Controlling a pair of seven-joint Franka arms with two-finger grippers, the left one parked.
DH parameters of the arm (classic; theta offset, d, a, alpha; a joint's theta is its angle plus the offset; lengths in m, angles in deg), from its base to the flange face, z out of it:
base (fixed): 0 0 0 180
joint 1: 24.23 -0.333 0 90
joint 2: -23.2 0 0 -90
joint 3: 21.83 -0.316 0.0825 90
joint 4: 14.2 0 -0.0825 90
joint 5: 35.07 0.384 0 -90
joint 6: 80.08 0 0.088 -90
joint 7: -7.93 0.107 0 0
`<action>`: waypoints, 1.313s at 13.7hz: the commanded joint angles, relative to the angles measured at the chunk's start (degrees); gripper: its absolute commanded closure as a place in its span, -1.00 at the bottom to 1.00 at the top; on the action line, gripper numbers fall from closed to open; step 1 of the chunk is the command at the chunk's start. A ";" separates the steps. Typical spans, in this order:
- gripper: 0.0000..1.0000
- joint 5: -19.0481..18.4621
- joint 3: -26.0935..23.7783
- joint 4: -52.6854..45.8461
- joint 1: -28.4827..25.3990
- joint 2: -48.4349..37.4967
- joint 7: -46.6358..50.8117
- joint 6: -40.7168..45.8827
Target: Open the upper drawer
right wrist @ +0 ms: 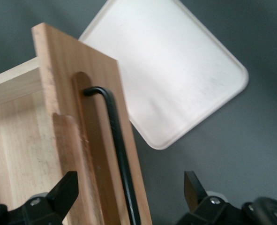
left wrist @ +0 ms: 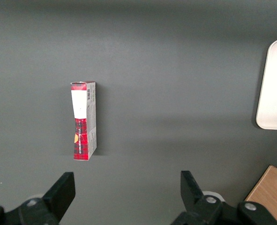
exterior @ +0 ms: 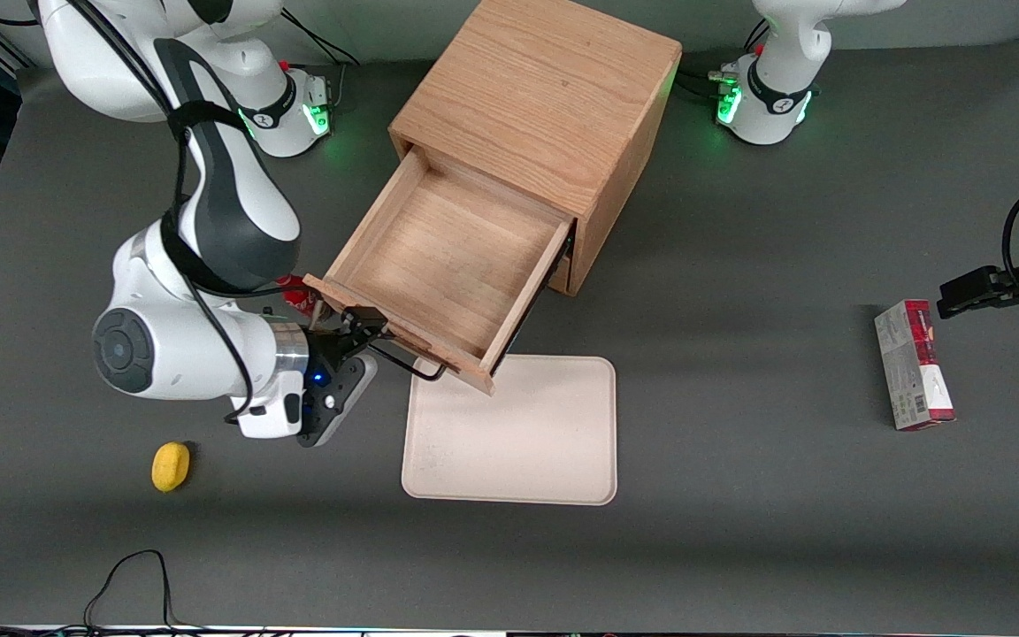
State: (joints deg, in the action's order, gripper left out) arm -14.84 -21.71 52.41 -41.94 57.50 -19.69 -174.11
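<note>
Upper drawer [exterior: 452,257] pulled out; its handle [right wrist: 119,154] apparently between spread jaws [right wrist: 129,194].

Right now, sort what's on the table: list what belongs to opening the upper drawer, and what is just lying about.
Belongs to the job:
- upper drawer, pulled far out of the oak cabinet
- its black handle
- gripper, open, fingers either side of the handle

Just lying about:
- beige tray
- yellow object
- red-and-white box, toward the parked arm's end

One tray [exterior: 509,431], one box [exterior: 913,364], perhaps one lemon [exterior: 171,466]
</note>
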 commanded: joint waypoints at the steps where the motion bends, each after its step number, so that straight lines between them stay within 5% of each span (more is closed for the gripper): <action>1: -1.00 -2.56 1.73 0.18 0.13 -2.75 5.63 4.53; 5: -1.00 -13.10 2.61 6.75 -1.45 -9.94 7.47 5.44; 13: -1.00 -12.67 10.17 16.18 -1.36 -16.56 27.94 5.61; 18: -1.00 -13.20 12.63 17.05 -1.36 -19.71 28.23 6.84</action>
State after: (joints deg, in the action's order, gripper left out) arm -26.99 -10.22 66.86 -42.57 41.46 6.99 -167.60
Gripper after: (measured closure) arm 0.000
